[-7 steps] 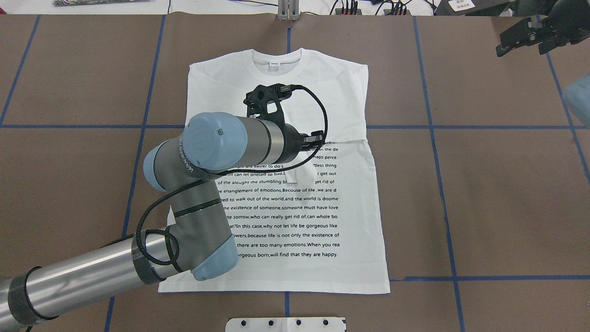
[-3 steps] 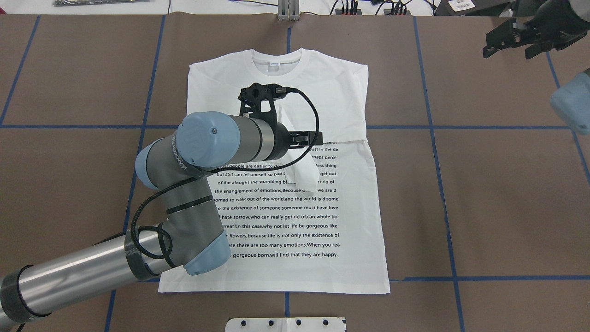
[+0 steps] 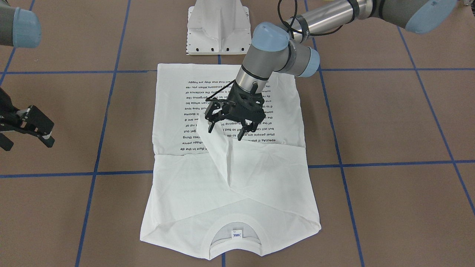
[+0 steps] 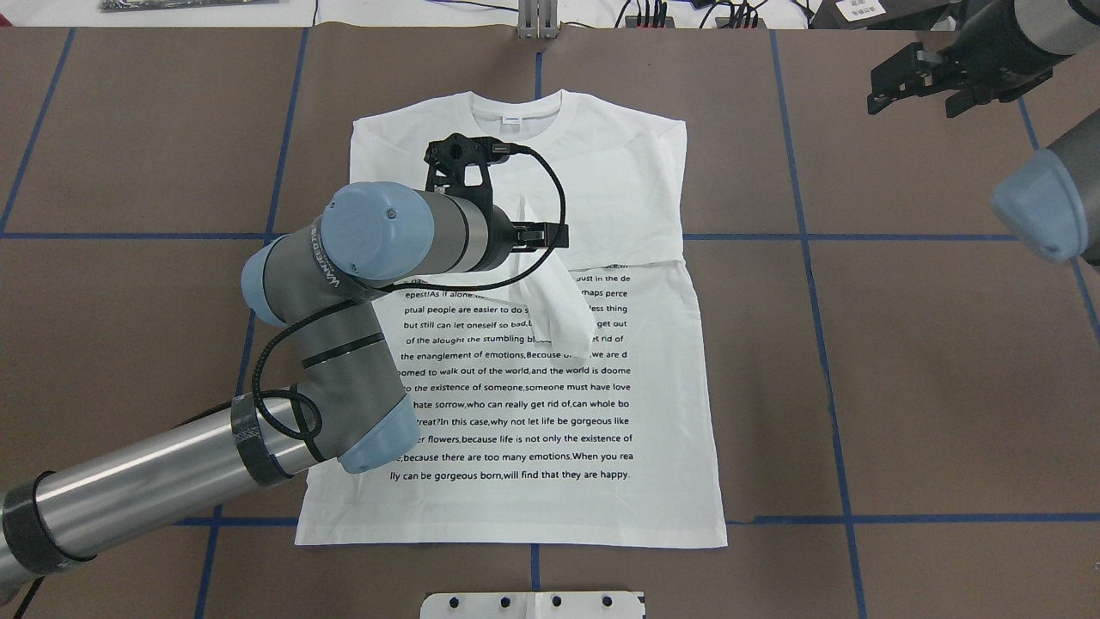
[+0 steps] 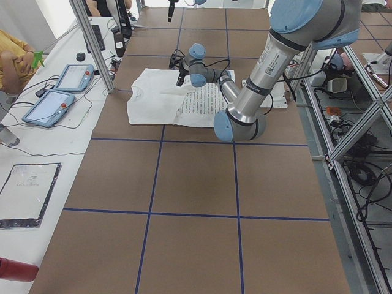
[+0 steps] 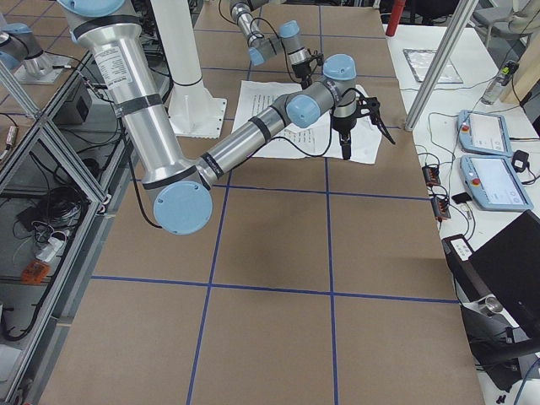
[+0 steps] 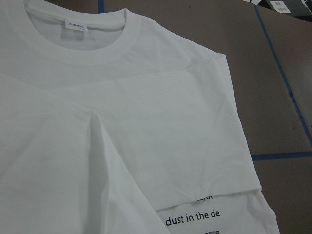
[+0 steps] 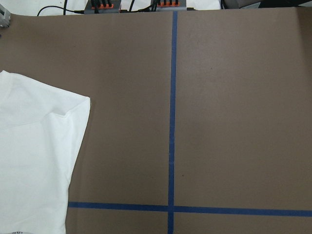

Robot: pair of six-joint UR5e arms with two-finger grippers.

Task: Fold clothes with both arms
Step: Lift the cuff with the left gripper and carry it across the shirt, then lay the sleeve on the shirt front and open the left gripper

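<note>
- t-shirt [image 4: 619, 172], where is it?
- flat, print up, mid table [image 4: 859, 344]. sleeves look folded in, one cuff [image 4: 560, 314] lying across the text.
- grippers?
- left gripper [image 3: 225, 133] hovers over the chest, fingers spread, holding nothing. right gripper [image 4: 913, 101] is spread and empty too, well apart from the shirt.
- what's left?
- i'd say the body folds, hem toward collar.

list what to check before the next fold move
1. left claw open: ok
2. left claw clear of the shirt: cannot tell, it hangs close over the cloth
3. right claw open and off the shirt: ok
4. sleeve lying flat: not ok, it is bunched over the text
5. hem straight and flat: ok
</note>
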